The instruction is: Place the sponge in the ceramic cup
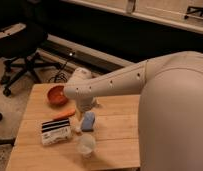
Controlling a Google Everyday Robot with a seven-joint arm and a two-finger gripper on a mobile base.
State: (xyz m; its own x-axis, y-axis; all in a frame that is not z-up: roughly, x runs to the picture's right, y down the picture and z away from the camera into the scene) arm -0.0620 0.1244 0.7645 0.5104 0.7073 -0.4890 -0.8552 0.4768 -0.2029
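The small, soft, blue rectangular sponge (88, 121) lies flat on the pale wooden table (120, 127), outside the small round white ceramic cup (86, 145), which stands upright just in front of it, nearer the camera. The robot's gripper (86, 106) hangs below the white, smooth-shelled arm (115, 85), over the far end of the sponge and still well above it. The arm hides most of it, so I cannot tell how far it is spread or whether it has hold of anything.

Several things could go wrong from here:

1. The sponge looks about as wide as the cup's mouth. It could catch on the hard rim and perch there or fall off.
2. The cup is small and probably light, so a push from the sponge or the gripper could tip it or slide it on the smooth wood.
3. The foam gives under pressure, so a shallow pinch could slip off it.
4. 2 neighbours crowd the left side: an orange, carrot-like stick (64, 114) and a white packet with black stripes (56, 131). A wide approach could nudge either.

The glossy orange-red bowl (57, 95) sits farther back.
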